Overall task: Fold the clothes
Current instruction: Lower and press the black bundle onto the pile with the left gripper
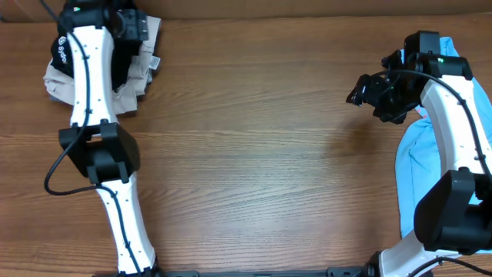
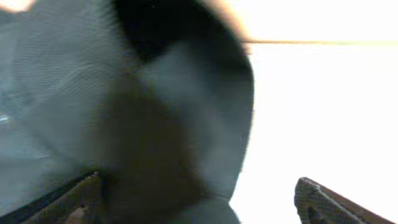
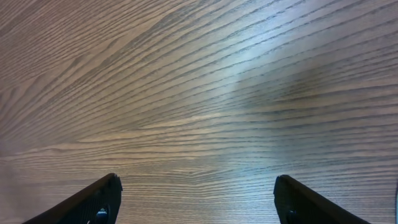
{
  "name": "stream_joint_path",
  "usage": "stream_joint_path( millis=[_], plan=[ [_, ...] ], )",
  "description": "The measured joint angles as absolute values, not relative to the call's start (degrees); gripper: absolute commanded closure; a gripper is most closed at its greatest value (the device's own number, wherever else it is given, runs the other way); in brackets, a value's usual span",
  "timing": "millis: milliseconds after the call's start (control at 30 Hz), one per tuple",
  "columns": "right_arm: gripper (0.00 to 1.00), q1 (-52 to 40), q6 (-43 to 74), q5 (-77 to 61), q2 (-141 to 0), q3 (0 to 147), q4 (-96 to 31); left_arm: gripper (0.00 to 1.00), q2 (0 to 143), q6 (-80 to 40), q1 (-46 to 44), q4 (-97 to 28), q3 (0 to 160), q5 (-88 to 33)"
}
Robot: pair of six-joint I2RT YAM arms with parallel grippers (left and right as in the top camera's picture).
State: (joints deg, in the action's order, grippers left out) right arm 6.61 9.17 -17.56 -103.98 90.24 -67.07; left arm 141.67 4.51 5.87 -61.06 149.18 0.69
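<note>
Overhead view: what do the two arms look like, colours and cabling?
Both the left arm and right arm have white tubular links, bulky black joint housings and a thin black cable along the links, looping loose at the left elbow. Each wrist head shows a small green light.

This looks like a robotics lab or test station. A wood-grain bench fills the view. The left arm and right arm, white and black, stand fixed at its near edge, a black cable looping off the left one. Clothes lie heaped at the far left, a blue shirt along the right edge.
</note>
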Motion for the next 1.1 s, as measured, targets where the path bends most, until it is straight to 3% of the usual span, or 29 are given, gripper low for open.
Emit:
stream_joint_path(
  millis=[367, 700, 1100],
  plan=[
    [0.18, 6.61, 9.17, -17.58, -103.98, 90.24, -67.07, 0.00, 137.86, 6.15, 4.10, -64.42, 149.14, -3.18],
    [0.18, 6.61, 9.19, -17.56, -103.98, 90.24, -67.05, 0.00, 124.16, 5.98, 9.13, -51.79, 150.56, -0.75],
    [0.18, 6.61, 9.15, -17.12, -103.98, 90.24, -66.94, 0.00, 145.34, 4.86, 14.46, -47.16, 150.23, -2.85]
  ],
)
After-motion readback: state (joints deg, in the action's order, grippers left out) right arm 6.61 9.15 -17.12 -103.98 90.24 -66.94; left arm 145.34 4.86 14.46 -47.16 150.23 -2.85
